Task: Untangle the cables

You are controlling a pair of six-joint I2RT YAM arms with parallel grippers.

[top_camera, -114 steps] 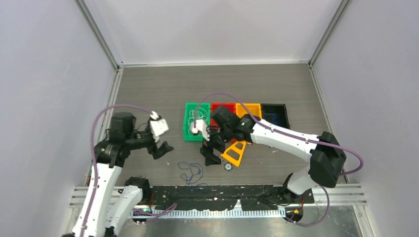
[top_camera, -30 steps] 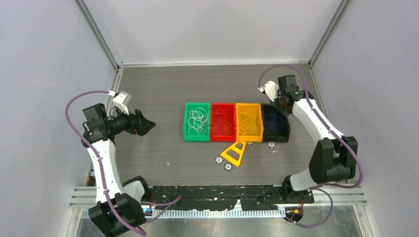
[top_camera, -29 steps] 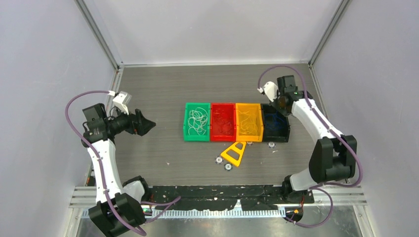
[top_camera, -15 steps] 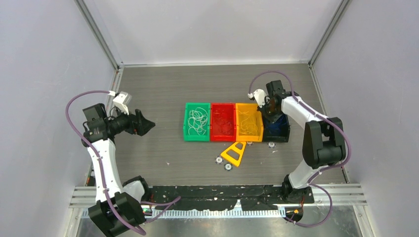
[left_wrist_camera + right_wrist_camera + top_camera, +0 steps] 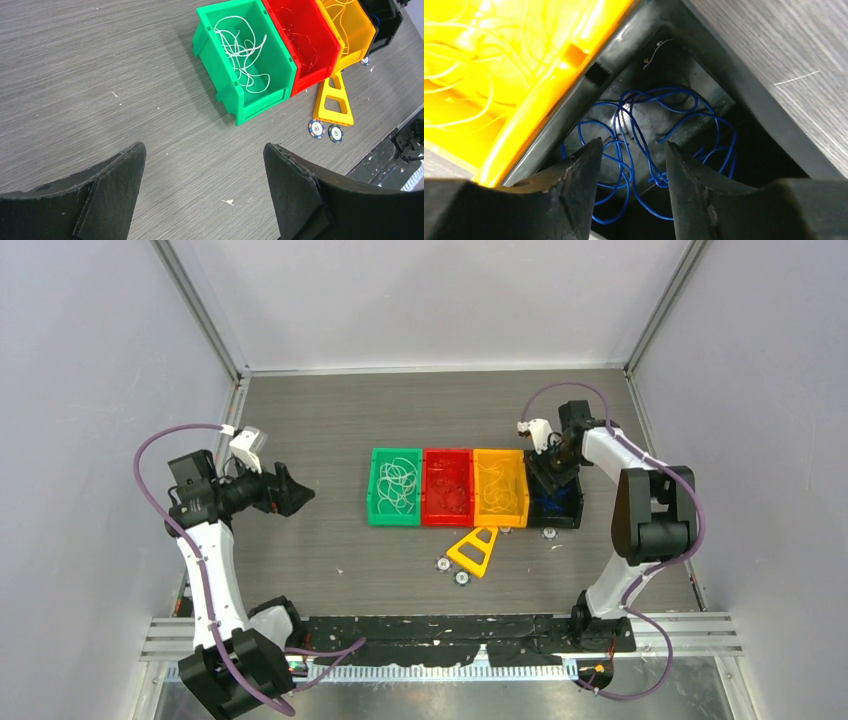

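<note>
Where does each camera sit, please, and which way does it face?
Top external: high behind the bases, facing down on the table; both arms show.
Left wrist: on the left arm, facing across the table to the green bin; open left gripper at bottom.
Right wrist: just above the black bin, facing down on the blue cable; open right gripper at bottom.
Shared: top and left wrist show the green bin.

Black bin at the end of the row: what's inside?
A tangle of thin blue wire lies on the floor of the black bin. The open right gripper hides the near part.
</note>
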